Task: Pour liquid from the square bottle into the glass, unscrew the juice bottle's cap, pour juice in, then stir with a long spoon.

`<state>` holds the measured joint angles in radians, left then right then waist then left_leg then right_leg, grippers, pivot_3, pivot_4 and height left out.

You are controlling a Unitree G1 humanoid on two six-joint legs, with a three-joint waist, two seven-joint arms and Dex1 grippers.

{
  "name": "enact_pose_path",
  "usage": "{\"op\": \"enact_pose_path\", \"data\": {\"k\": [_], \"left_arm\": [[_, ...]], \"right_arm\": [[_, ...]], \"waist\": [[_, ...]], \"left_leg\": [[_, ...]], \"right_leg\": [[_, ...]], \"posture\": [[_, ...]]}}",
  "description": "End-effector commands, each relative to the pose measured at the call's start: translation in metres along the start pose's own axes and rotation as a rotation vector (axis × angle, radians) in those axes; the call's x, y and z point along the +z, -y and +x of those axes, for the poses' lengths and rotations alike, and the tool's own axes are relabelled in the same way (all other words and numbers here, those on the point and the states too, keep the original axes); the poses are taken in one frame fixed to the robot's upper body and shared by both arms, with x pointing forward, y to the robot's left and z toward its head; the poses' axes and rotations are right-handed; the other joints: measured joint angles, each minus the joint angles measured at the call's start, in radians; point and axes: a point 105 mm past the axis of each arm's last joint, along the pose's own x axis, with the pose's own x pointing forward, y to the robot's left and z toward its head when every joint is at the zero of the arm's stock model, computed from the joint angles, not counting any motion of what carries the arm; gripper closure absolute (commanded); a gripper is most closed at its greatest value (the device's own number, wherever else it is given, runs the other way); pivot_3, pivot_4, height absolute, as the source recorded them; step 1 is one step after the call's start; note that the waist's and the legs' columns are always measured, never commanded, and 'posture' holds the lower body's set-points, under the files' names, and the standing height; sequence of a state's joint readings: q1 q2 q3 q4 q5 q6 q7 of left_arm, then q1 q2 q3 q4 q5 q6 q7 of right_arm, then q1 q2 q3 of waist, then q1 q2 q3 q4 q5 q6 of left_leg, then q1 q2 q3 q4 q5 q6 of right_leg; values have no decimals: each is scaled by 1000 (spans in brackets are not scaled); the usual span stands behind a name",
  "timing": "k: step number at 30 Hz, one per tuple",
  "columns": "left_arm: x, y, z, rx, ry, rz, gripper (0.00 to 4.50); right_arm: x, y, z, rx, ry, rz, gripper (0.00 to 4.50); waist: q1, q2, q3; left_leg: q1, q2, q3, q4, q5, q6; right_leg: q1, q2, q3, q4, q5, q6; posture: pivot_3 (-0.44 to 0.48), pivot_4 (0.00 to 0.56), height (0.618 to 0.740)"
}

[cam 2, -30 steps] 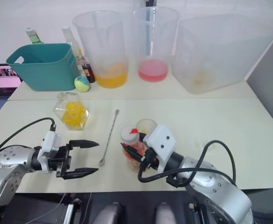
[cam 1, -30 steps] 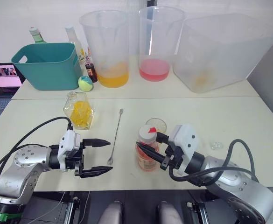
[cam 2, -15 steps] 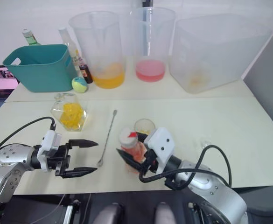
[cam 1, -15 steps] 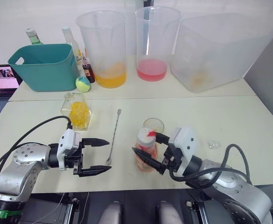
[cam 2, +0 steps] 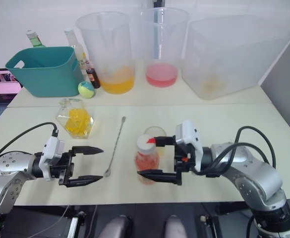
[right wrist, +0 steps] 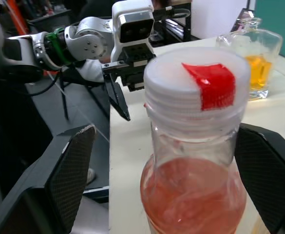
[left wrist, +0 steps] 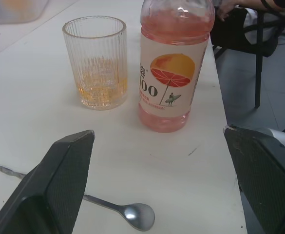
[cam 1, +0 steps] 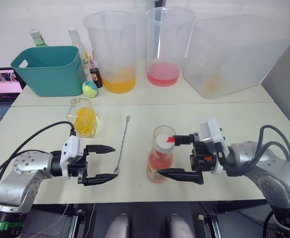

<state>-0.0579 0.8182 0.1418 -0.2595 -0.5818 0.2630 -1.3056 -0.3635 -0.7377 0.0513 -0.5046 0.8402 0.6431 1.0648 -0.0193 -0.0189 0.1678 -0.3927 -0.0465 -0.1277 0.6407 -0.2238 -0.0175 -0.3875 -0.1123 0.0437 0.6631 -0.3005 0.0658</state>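
The juice bottle [cam 1: 159,161] stands upright near the table's front edge, pink liquid inside and its white cap [cam 1: 165,143] with a red mark screwed on. Just behind it is the glass [left wrist: 96,63], holding a little yellow liquid. My right gripper [cam 1: 167,155] is open, with one finger on either side of the bottle and neither touching it. The long spoon [cam 1: 123,144] lies on the table left of the bottle. Further left, my left gripper [cam 1: 102,162] is open and holds nothing. The square bottle [cam 1: 84,118] with yellow contents stands behind it.
At the back stand a teal basket [cam 1: 50,69], a pitcher with orange liquid [cam 1: 116,54], a pitcher with pink liquid [cam 1: 164,49] and a big clear tub [cam 1: 234,54]. A green-yellow ball [cam 1: 89,89] and several bottles sit beside the basket. A laptop [cam 1: 3,82] is far left.
My right gripper has opened, let go of the juice bottle and drawn back to the right. The bottle now stands free. The left arm has stayed put.
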Motion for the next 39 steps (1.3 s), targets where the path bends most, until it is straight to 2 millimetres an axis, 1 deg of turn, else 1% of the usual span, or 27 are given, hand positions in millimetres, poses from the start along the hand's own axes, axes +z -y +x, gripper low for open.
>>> {"op": "enact_pose_path", "data": {"k": [1, 2, 6, 8, 11, 15, 17, 18, 20, 24, 26, 29, 31, 34, 36, 39], "left_arm": [[9, 1, -6, 20, -3, 50, 0], [9, 1, -7, 22, -4, 49, 0], [9, 1, -8, 28, -9, 49, 0], [9, 2, -9, 32, -13, 50, 0], [8, 3, -11, 36, -19, 49, 0], [7, 5, -11, 32, -21, 46, 0], [7, 6, -11, 30, -21, 47, 0], [7, 6, -11, 29, -19, 46, 0], [7, 7, -10, 25, -18, 47, 0], [7, 5, -7, 23, -15, 50, 0], [7, 5, -6, 25, -8, 51, 0], [8, 5, -2, 23, 12, 43, 0], [8, 5, 0, 19, 15, 42, 0], [9, 4, 2, 15, 18, 41, 0], [9, 4, 3, 6, 19, 40, 0], [9, 4, 5, -8, 17, 41, 0]], "right_arm": [[3, 5, -2, 116, 4, -53, 26], [2, 5, -2, 134, -1, -61, 26], [4, 21, 6, 146, 31, -111, 26], [6, 22, 7, 162, 42, -123, 26], [6, 21, 8, 164, 54, -135, 791], [9, 21, 9, 154, 80, -135, 2220], [10, 20, 9, 151, 88, -134, 2816], [10, 19, 8, 142, 82, -144, 3026], [14, 12, 8, 127, 82, -162, 3032], [37, -4, 10, 79, 136, -187, 3032], [47, -11, 13, -1, 160, -185, 3032], [45, -14, 19, -191, 147, -177, 3032], [42, -17, 21, -269, 136, -169, 3032], [28, -15, 20, -380, 76, -171, 3032], [20, -17, 21, -425, 77, -140, 3032], [7, -24, 27, -439, 63, -117, 3032]], "waist": [[-1, 0, 0], [-2, 0, 0], [-1, 0, 0], [0, 0, 0], [4, 0, 0], [4, 0, 0], [5, 0, 0], [4, 0, 0], [5, 0, 0], [5, 0, 0], [5, 0, 0], [5, 0, 0], [5, 0, 0], [8, 0, 0], [7, 0, 0], [3, 0, 0]], "left_leg": [[0, 0, 0, 0, 0, 0], [0, 0, 0, 0, 0, 0], [0, 1, 0, 0, 0, 0], [0, 1, 0, 0, 0, 0], [0, 0, -1, 0, 0, 0], [0, 0, 0, 0, 0, 0], [0, 0, -1, 0, 0, 0], [0, 0, -1, 0, 0, 0], [0, 0, 0, 0, 0, 0], [-2, 0, -1, 0, 0, 0], [-3, 0, -1, 0, 0, 0], [-3, 0, -2, 0, 0, -1], [-3, 0, -1, 0, 0, -1], [-3, -1, -1, 0, 0, -1], [-3, -1, -1, 0, 0, -1], [-3, -1, -1, 0, 0, -1]], "right_leg": [[0, 0, 0, 0, 0, 0], [0, 0, 0, 0, 0, 0], [-1, 0, 0, 0, 0, 0], [-1, 0, 0, 0, 0, 0], [-1, 0, 0, 0, 0, -1], [-1, 0, 0, 0, 0, -1], [-1, 0, 0, 1, 0, -1], [-1, 0, 0, 0, 0, -1], [-1, 0, 0, 0, 0, -1], [-3, 0, 0, 1, 0, -1], [-3, 0, 0, 1, 0, -1], [-3, 0, 0, 1, 0, -1], [-3, -1, 0, 1, 0, -1], [-3, -1, 0, 1, 0, -1], [-3, -1, -1, 1, 0, -1], [-3, -1, 0, 1, 0, -1]], "posture": [[0, 150, 738], [0, 150, 738], [0, 150, 738], [0, 150, 738], [0, 150, 738], [0, 150, 738], [0, 150, 738], [0, 150, 738], [0, 150, 738], [0, 150, 738], [0, 150, 738], [0, 150, 738], [0, 150, 738], [0, 150, 738], [0, 150, 738], [0, 150, 738]]}}
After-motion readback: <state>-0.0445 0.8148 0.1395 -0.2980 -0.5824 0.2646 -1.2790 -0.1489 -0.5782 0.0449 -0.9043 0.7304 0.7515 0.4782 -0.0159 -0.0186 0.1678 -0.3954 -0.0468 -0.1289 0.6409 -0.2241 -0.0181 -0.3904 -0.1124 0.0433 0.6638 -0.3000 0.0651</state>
